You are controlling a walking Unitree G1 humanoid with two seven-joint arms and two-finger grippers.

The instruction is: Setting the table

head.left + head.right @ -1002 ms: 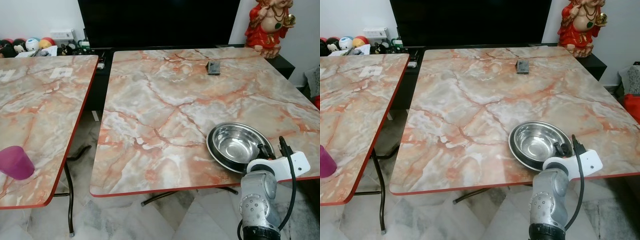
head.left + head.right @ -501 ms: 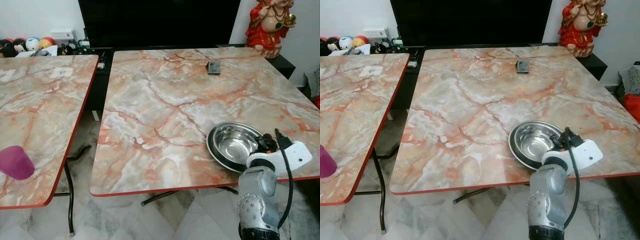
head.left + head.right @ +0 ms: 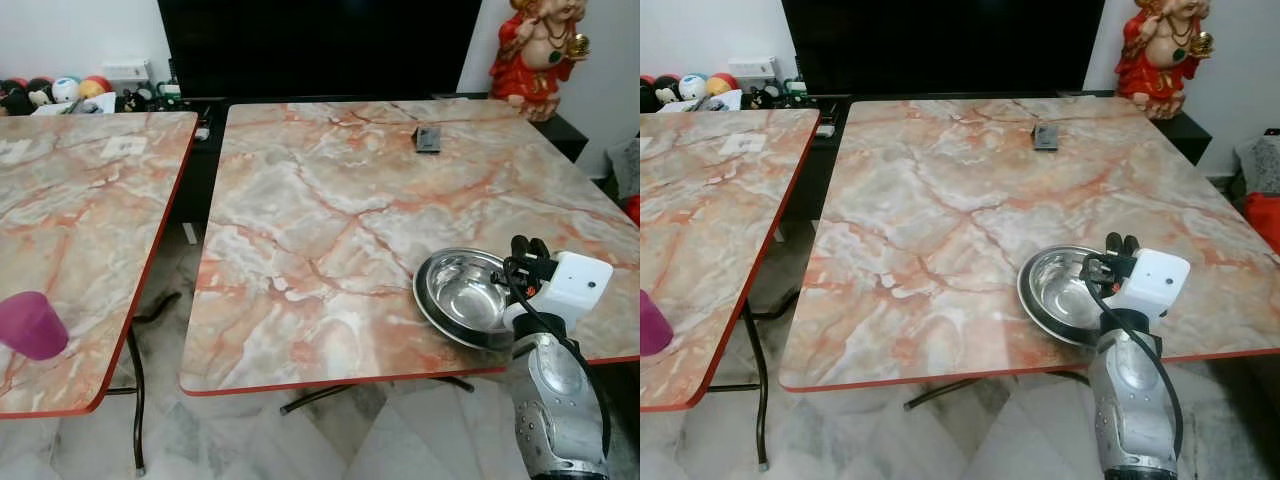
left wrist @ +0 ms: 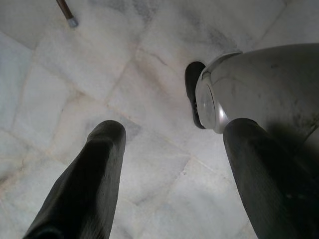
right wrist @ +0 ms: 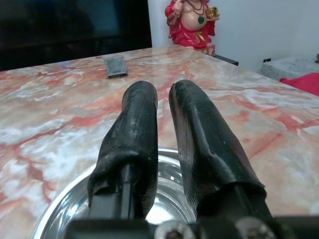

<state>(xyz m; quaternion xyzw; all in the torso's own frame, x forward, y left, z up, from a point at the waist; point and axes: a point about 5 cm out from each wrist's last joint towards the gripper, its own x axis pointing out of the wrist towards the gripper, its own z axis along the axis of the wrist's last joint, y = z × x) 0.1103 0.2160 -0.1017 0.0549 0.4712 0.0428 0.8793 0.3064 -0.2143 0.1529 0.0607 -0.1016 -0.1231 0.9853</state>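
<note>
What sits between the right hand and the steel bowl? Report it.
Nothing visible. The right hand hovers directly over the steel bowl, fingers nearly together, with only open air beneath them.

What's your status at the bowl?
Right gripper shut, empty, over steel bowl. Left gripper open, hanging over floor. Bowl sits near table edge, nothing blocking.

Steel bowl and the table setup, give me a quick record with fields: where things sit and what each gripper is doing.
steel bowl: on the right marble table, near its front edge, empty
right gripper: fingers nearly together, above the bowl's rim, holding nothing
left gripper: open, hanging idle over the floor
purple cup: on the left marble table, near its front edge
small dark object: at the far side of the right table
red figurine: behind the table's far right corner
</note>
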